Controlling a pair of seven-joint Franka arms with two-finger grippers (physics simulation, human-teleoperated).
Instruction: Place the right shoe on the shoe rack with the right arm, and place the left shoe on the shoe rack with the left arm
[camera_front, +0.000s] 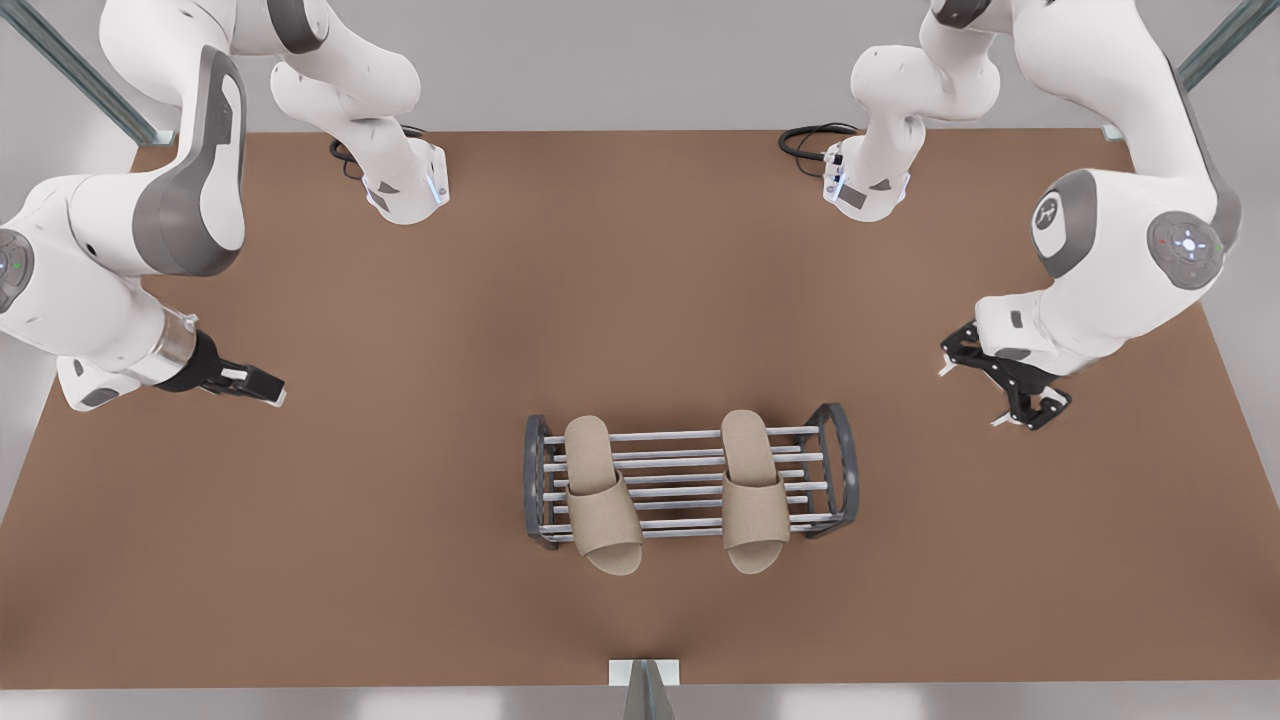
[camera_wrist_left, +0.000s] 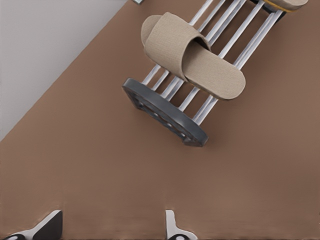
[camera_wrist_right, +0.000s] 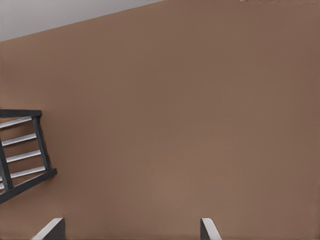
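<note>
Both slippers already lie across the shoe rack (camera_front: 690, 478) near the table's front edge, long axes crosswise to its bars, while the left gripper (camera_front: 262, 384) and right gripper (camera_front: 1012, 392), jaws open and empty, wait well apart at opposite table sides.

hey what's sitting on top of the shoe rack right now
Two beige slippers lie across the shoe rack's bars: one toward the front view's left, the other toward its right. The bars under each slipper are covered; bare bars show between them.

The open right tool (camera_wrist_right: 131, 229) hovers over the table (camera_wrist_right: 190, 125) beside the shoe rack (camera_wrist_right: 22, 152).
</note>
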